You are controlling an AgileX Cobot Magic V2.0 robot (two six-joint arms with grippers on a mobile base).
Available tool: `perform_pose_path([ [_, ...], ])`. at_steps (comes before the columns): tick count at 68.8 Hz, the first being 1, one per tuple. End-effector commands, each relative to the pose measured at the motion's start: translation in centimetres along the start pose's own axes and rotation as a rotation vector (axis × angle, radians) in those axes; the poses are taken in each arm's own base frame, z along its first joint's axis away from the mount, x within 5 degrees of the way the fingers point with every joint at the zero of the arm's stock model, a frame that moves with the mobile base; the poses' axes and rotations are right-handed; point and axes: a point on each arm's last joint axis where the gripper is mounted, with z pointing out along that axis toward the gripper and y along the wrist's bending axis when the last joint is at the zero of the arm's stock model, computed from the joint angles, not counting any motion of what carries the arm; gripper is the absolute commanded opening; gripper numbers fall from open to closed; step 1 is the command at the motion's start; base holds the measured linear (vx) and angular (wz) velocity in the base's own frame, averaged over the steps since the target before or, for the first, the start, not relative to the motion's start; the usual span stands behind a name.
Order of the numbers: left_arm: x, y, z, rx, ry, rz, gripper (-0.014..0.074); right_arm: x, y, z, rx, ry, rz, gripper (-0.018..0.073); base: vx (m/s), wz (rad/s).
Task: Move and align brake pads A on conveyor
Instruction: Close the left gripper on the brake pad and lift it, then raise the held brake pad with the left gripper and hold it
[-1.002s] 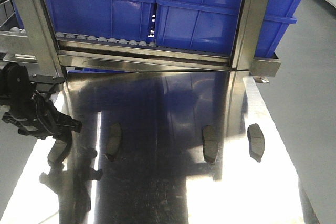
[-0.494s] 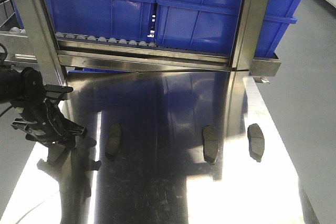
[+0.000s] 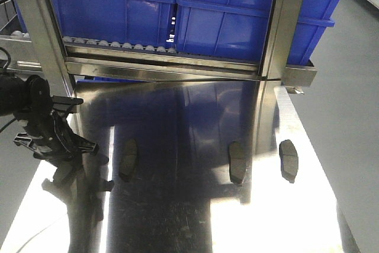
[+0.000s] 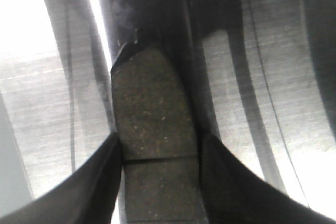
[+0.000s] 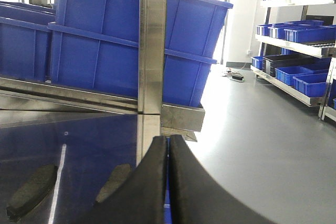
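Note:
Several dark grey brake pads lie on the shiny steel table [image 3: 177, 217]. One pad [image 3: 127, 159] is left of the middle, one [image 3: 237, 162] right of the middle and one [image 3: 289, 159] at the right edge. My left gripper [image 3: 66, 157] is low over the leftmost pad [image 3: 61, 173]. In the left wrist view its black fingers [image 4: 100, 182] press both long sides of this pad [image 4: 155, 124], at its centre groove. My right gripper [image 5: 168, 145] is shut and empty, to the right of two pads [image 5: 113, 182] [image 5: 31, 190]. The conveyor is out of view.
Blue bins [image 3: 225, 22] stand on a roller rack [image 3: 118, 45] behind the table, held by steel uprights [image 3: 35, 28] [image 3: 281, 22]. The grey floor [image 3: 349, 117] lies to the right of the table's edge. Shelves with more blue bins [image 5: 299, 35] stand far right.
My left gripper moved down over the leftmost pad a second ago. It has stayed there for the last half second. The other pads have not moved.

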Motion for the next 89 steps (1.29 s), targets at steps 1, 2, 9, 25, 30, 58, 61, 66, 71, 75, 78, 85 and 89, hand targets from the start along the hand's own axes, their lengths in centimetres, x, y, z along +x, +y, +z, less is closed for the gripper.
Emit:
perform_pose_path([
  [1, -0.7, -0.4, -2.3, 0.002, -0.114, -0.002, 0.0045, -0.4, 0.0, -0.1, 0.008, -0.073, -0.006, -0.0012, 0.0, 0.0],
  [2, -0.8, -0.4, -2.4, 0.003, -0.12, -0.003, 0.0025, -0.4, 0.0, -0.1, 0.008, -0.073, -0.006, -0.0012, 0.0, 0.0],
  [9, -0.9, -0.6, -4.9, 0.002, -0.214, 0.0, -0.0008, -0.4, 0.0, -0.1, 0.008, -0.073, -0.006, -0.0012, 0.0, 0.0],
  [25, 0.0, -0.9, -11.1, -0.002, -0.39, 0.004, -0.0008, -0.4, 0.0, -0.1, 0.008, -0.073, -0.006, -0.0012, 0.0, 0.0],
  [30, 0.9, -1.0, -12.9, -0.005, -0.445, 0.006, -0.0008, -0.4, 0.0, -0.1, 0.008, -0.073, -0.006, -0.0012, 0.0, 0.0],
  [58, 11.7, -1.5, -20.1, -0.001, -0.869, -0.01, -0.0008, -0.4, 0.0, -0.1, 0.008, -0.073, -0.006, -0.0012, 0.0, 0.0],
  [61, 13.0, -1.6, -20.4, -0.002, -0.894, -0.01, -0.0008, -0.4, 0.0, -0.1, 0.008, -0.073, -0.006, -0.0012, 0.0, 0.0],
  [66, 15.4, -1.6, -20.8, -0.004, -0.954, -0.009, -0.0008, -0.4, 0.0, -0.1, 0.008, -0.073, -0.006, -0.0012, 0.0, 0.0],
  [71, 17.4, -1.7, -20.8, -0.006, -1.007, -0.009, -0.0008, -0.4, 0.0, -0.1, 0.008, -0.073, -0.006, -0.0012, 0.0, 0.0],
  [75, 19.1, -1.7, -20.3, -0.008, -1.041, -0.01, -0.0008, -0.4, 0.0, -0.1, 0.008, -0.073, -0.006, -0.0012, 0.0, 0.0],
  [78, 20.2, -1.7, -20.0, -0.005, -1.073, -0.014, -0.0008, -0.4, 0.0, -0.1, 0.008, -0.073, -0.006, -0.0012, 0.0, 0.0],
  [85, 22.8, -1.7, -19.2, 0.006, -1.149, -0.027, -0.0008, -0.4, 0.0, -0.1, 0.008, -0.073, -0.006, -0.0012, 0.0, 0.0],
  [89, 24.2, -1.7, -18.6, 0.003, -1.198, -0.028, -0.0008, -0.4, 0.0, -0.1, 0.008, -0.073, -0.006, -0.0012, 0.0, 0.0],
])
